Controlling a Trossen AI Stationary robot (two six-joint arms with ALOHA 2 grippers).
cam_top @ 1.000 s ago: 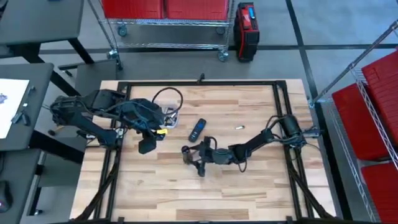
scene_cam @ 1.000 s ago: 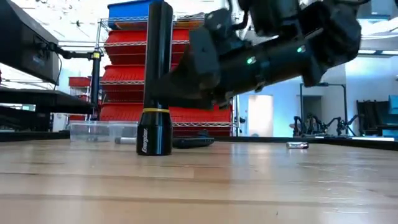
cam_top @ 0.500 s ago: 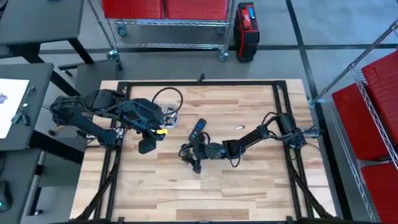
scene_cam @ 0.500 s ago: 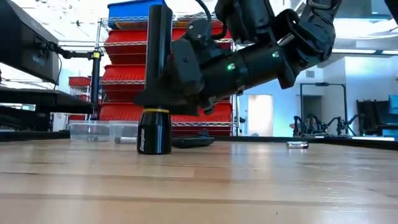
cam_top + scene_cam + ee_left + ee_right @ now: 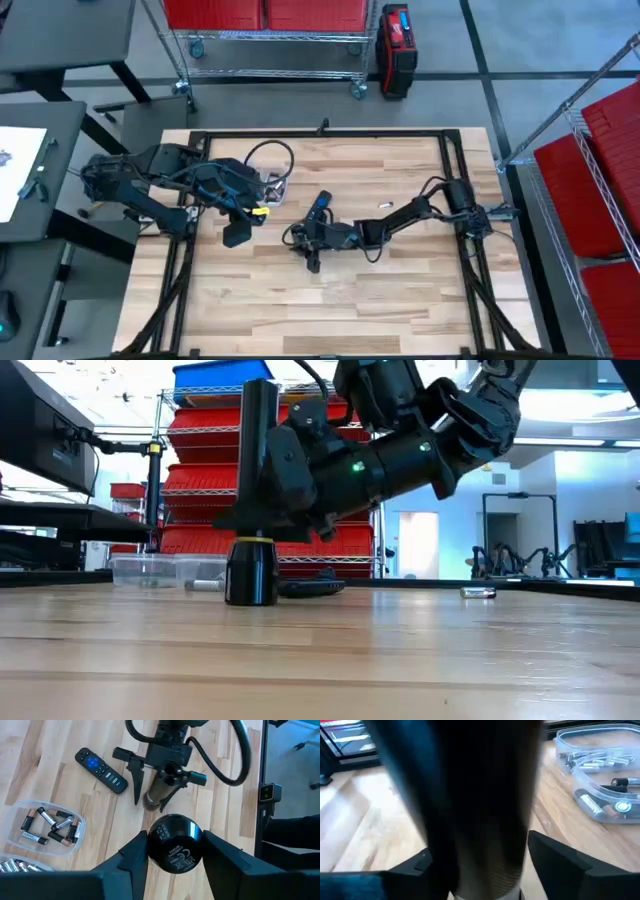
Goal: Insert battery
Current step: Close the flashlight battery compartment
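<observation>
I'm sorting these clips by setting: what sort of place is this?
Most likely a robotics lab or workshop, not a home. Wire shelving stacked with red bins stands behind the wooden table, the floor is bare grey, and more dark robot arms show farther back in the room.

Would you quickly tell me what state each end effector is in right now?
Left end effector: shut on the flashlight cap.
Right end effector: around the upright flashlight body; whether it is gripping cannot be told.

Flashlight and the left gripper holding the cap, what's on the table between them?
Nothing. The high view shows bare wood between the flashlight and the left gripper, shut on the cap; the remote lies off that line.
</observation>
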